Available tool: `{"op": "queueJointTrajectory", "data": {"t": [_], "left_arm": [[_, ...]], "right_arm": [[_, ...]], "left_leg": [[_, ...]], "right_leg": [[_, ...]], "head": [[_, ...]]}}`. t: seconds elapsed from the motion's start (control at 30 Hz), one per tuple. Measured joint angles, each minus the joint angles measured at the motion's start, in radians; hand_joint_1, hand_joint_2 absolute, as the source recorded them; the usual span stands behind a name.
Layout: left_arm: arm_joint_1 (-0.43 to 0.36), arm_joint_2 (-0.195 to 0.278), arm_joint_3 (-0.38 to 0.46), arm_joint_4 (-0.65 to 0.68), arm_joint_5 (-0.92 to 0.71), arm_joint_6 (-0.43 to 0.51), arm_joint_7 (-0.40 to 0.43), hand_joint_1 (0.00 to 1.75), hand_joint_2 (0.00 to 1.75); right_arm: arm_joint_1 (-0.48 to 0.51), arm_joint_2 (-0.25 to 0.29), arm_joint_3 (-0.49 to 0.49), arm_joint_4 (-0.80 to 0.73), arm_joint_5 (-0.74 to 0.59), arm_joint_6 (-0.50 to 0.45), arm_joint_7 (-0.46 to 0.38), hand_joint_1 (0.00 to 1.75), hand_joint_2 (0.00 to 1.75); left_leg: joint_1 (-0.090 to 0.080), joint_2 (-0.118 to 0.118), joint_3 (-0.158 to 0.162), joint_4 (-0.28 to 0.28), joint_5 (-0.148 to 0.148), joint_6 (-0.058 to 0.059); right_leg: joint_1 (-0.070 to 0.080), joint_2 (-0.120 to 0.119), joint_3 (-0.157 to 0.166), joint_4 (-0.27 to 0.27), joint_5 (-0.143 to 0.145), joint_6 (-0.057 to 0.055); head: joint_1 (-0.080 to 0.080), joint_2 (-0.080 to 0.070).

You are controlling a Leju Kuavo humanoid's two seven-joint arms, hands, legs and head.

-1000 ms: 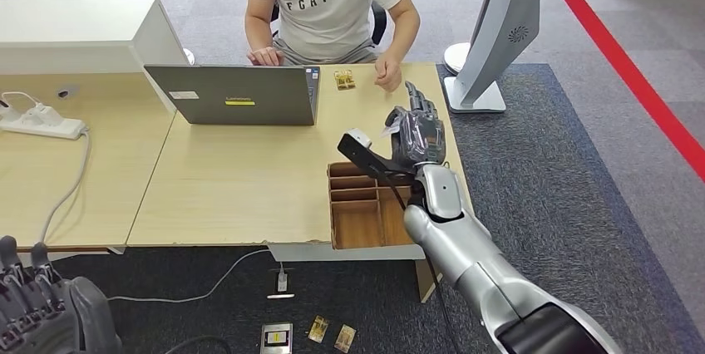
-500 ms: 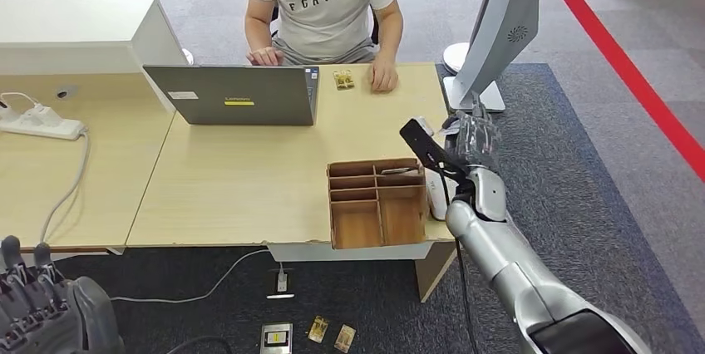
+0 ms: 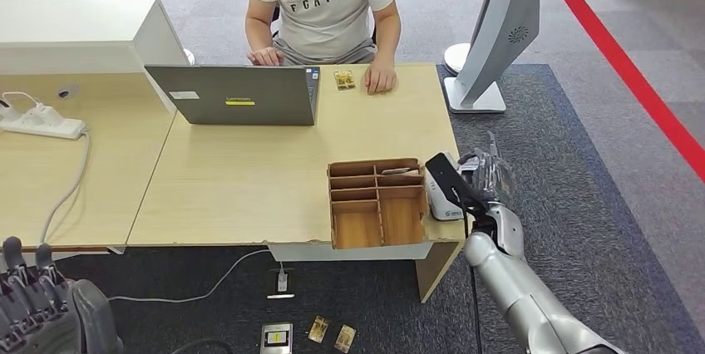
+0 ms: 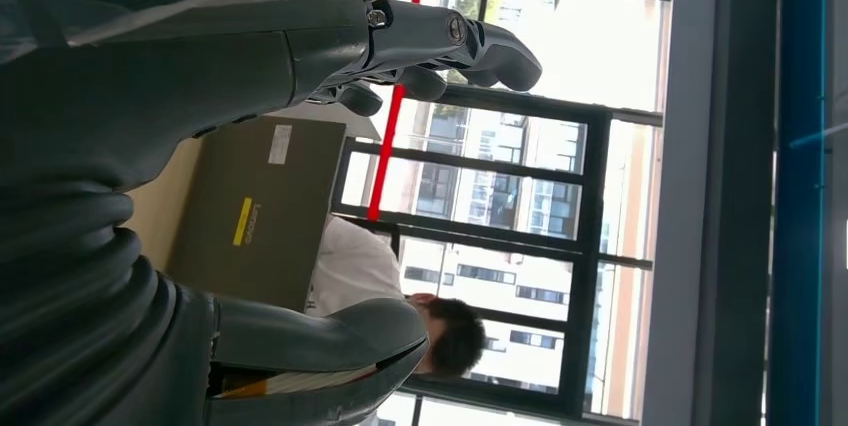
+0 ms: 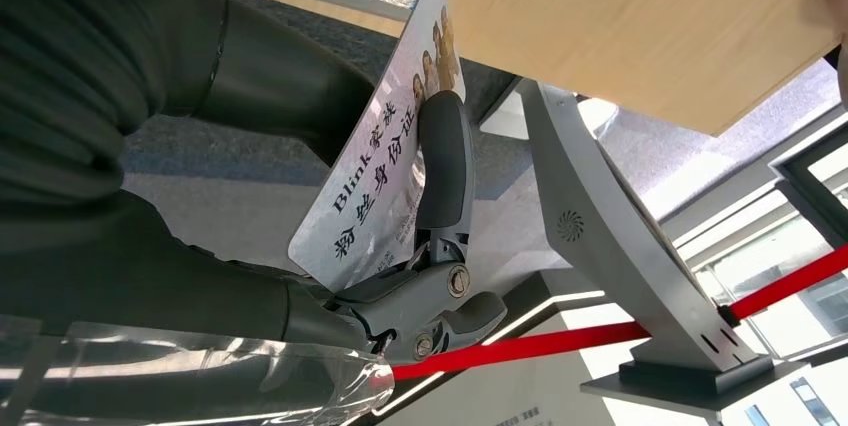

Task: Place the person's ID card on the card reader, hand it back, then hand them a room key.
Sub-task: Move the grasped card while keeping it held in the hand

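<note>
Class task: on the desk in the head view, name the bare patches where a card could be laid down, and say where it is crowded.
Bare wood lies between the laptop and the wooden divider box, and beside the box's left wall. It is crowded at the desk's near right corner: box, white card reader and the right robot hand holding the ID card.

Glossy plastic ID card (image 5: 385, 171), matt wooden table (image 3: 249, 163), rough carpet (image 3: 574, 204).
</note>
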Motion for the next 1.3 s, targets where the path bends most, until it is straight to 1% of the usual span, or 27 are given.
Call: {"op": "queueJointTrajectory", "data": {"t": [0.23, 0.4, 0.5, 0.63, 0.83, 0.93, 1.07, 1.3], "left_arm": [[-0.002, 0.002, -0.003, -0.017, -0.002, 0.0, 0.0, 0.0, 1.75], [-0.003, 0.007, -0.007, -0.021, -0.004, 0.0, 0.0, 0.0, 1.75], [-0.002, 0.011, -0.01, -0.021, -0.004, 0.0, 0.0, 0.0, 1.75], [0.002, 0.012, -0.018, -0.02, 0.017, 0.0, 0.0, 0.0, 1.75], [0.005, 0.014, -0.022, -0.018, 0.006, 0.0, 0.0, 0.0, 1.75], [0.007, 0.015, -0.021, -0.018, 0.004, 0.0, 0.0, 0.0, 1.75], [0.009, 0.015, -0.02, -0.018, 0.006, 0.0, 0.0, 0.0, 1.75], [0.01, 0.015, -0.017, -0.018, 0.004, 0.0, 0.0, 0.0, 1.75]], "right_arm": [[0.019, 0.019, 0.002, 0.022, -0.007, 0.002, -0.024, 1.75, 1.75], [0.019, 0.041, 0.004, 0.069, -0.003, -0.002, -0.027, 1.75, 1.75], [0.015, 0.05, 0.005, 0.11, -0.004, -0.01, -0.01, 1.75, 1.75], [0.012, 0.051, 0.005, 0.167, -0.005, -0.015, 0.033, 1.75, 1.75], [0.006, 0.041, 0.005, 0.241, -0.013, -0.018, 0.09, 1.75, 1.75], [0.005, 0.033, 0.004, 0.264, -0.028, -0.021, 0.098, 1.75, 1.75], [0.006, 0.024, 0.001, 0.281, -0.065, -0.025, 0.068, 1.75, 1.75], [0.005, 0.025, -0.014, 0.292, -0.145, -0.017, -0.032, 1.75, 1.75]], "left_leg": [[0.0, 0.0, 0.0, 0.0, 0.0, 0.0], [0.0, 0.0, 0.0, 0.0, 0.0, 0.0], [0.0, 0.0, 0.0, 0.0, 0.0, 0.0], [0.0, 0.0, 0.0, 0.0, 0.0, 0.0], [0.0, 0.0, 0.002, 0.0, 0.0, 0.0], [0.0, 0.0, 0.004, 0.0, 0.0, 0.0], [0.0, 0.001, 0.005, 0.0, -0.001, 0.0], [0.0, 0.0, 0.006, 0.0, 0.0, 0.001]], "right_leg": [[0.0, 0.0, 0.0, 0.0, 0.0, 0.0], [0.0, 0.0, 0.0, 0.0, 0.0, 0.0], [0.0, 0.0, 0.0, 0.0, 0.0, 0.0], [0.0, 0.0, 0.0, 0.0, 0.0, 0.0], [0.0, 0.0, 0.001, -0.001, 0.0, 0.0], [0.0, 0.0, 0.003, -0.001, -0.001, 0.0], [0.0, 0.0, 0.005, -0.002, -0.001, 0.0], [0.0, 0.0, 0.007, -0.001, 0.0, 0.001]], "head": [[0.0, 0.0], [0.0, 0.0], [0.0, 0.0], [0.0, 0.0], [0.0, 0.0], [0.0, 0.0], [0.0, 0.0], [0.0, 0.0]]}}
